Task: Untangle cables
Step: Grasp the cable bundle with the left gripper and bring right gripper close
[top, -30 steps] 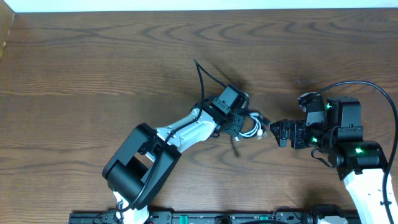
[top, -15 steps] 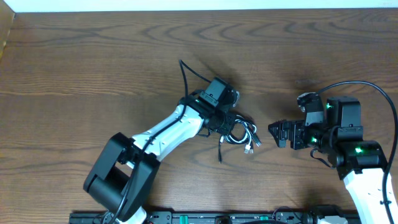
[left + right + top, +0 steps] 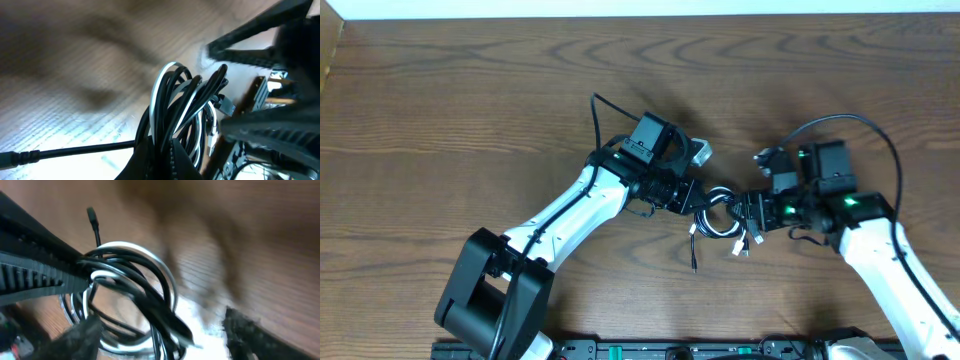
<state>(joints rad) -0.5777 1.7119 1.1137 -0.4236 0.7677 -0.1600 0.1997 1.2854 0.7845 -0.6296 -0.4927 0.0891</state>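
The cables (image 3: 718,214) are a tangled bunch of black and white loops, held just above the table's middle. One black end (image 3: 693,262) and white plug ends (image 3: 740,246) hang down from it. My left gripper (image 3: 692,200) is shut on the bunch from the left; in the left wrist view (image 3: 162,156) the loops (image 3: 176,95) rise out of the closed fingers. My right gripper (image 3: 745,212) is open at the bunch's right side. In the right wrist view (image 3: 160,340) the loops (image 3: 131,266) lie between its spread fingers, with the left gripper's finger (image 3: 35,267) at the left.
The wooden table (image 3: 470,90) runs back to a white wall edge. The left arm's own black wire (image 3: 596,112) loops up behind its wrist, and the right arm's wire (image 3: 855,125) arcs over its wrist. A black rail (image 3: 670,351) lines the front edge.
My left gripper has lifted the bunch up. My right arm has swung left, and its open fingers have reached the bunch.
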